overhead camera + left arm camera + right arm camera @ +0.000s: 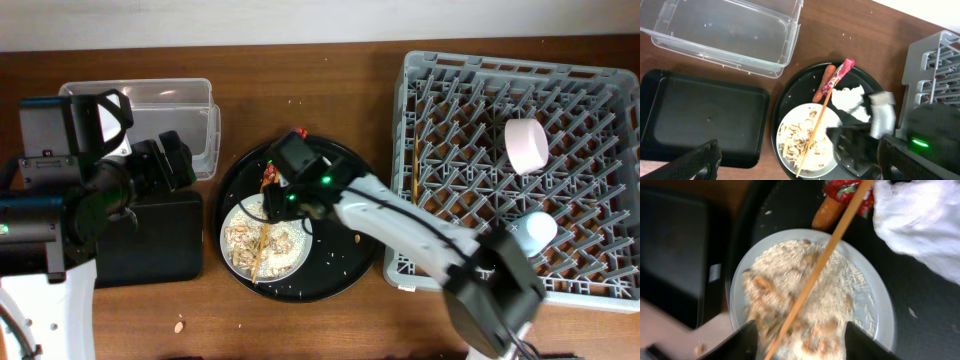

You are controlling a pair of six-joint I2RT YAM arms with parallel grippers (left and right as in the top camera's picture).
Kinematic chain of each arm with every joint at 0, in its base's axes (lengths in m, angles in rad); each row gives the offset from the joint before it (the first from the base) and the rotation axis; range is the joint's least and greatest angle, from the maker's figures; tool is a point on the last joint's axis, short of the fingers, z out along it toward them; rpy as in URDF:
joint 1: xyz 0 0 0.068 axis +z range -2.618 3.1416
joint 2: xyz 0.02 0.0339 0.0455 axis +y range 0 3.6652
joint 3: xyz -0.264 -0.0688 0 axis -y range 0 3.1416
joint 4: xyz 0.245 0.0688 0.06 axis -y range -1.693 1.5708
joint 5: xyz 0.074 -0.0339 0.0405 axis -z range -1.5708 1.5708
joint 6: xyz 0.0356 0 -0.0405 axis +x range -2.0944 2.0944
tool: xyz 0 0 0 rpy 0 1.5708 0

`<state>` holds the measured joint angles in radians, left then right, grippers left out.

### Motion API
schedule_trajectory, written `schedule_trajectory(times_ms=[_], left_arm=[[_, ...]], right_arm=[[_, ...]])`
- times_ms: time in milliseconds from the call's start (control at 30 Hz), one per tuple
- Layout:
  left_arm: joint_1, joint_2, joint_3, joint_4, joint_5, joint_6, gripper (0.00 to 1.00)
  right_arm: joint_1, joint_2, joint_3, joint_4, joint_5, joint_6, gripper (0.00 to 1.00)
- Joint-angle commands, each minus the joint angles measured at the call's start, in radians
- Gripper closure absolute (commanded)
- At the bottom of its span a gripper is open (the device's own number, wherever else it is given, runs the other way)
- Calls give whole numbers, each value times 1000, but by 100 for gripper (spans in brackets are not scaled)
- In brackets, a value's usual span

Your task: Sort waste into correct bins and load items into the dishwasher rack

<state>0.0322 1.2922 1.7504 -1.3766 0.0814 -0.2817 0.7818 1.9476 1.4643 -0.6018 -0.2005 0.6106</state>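
A pale plate [228, 232] with rice scraps [245, 240] and one wooden chopstick [262, 250] lies on the round black tray. My right gripper [272, 200] hovers open just above it. In the right wrist view the open fingers [802, 342] straddle the rice [790, 280] and the chopstick [825, 260]. The red wrapper [847, 192], orange sausage [827, 211] and white napkin [920, 225] lie beyond the plate. My left gripper [800, 167] is open and empty, high above the black tray bin [700, 117], next to the clear tub [725, 32].
The grey rack [600, 100] fills the right side and holds a white bowl [527, 143] and a pale cup [537, 230]. The round black tray [340, 270] sits mid-table. A small orange crumb [180, 325] lies on the table at the front left.
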Motion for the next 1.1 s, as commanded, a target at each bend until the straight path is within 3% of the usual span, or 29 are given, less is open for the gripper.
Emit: schedule_trajectory(times_ms=[0, 133, 200, 367, 467, 533, 600, 633, 833, 933, 1000, 1067], left_arm=[[3, 0, 2, 2, 7, -10, 1], [3, 0, 2, 2, 7, -10, 1], [3, 0, 2, 2, 7, -10, 1], [3, 0, 2, 2, 7, -10, 1], [3, 0, 2, 2, 7, -10, 1], [3, 0, 2, 2, 7, -10, 1], [3, 0, 2, 2, 7, -10, 1], [3, 0, 2, 2, 8, -10, 1], [3, 0, 2, 2, 7, -10, 1], [3, 0, 2, 2, 7, -10, 1], [3, 0, 2, 2, 7, -10, 1], [3, 0, 2, 2, 7, -10, 1]], right_arm=[[12, 92, 11, 80, 5, 65, 42], [11, 129, 11, 149, 10, 129, 55], [10, 129, 11, 148, 30, 128, 67], [10, 155, 11, 145, 31, 131, 62], [10, 159, 11, 146, 28, 131, 78], [10, 169, 11, 145, 29, 131, 78], [3, 166, 11, 142, 21, 130, 94], [-8, 150, 11, 142, -10, 130, 96], [-196, -177, 12, -57, -35, 21, 96], [-432, -340, 12, -220, -23, -72, 96], [-612, -331, 11, -291, 2, -196, 96], [-668, -267, 11, -298, 2, -276, 96]])
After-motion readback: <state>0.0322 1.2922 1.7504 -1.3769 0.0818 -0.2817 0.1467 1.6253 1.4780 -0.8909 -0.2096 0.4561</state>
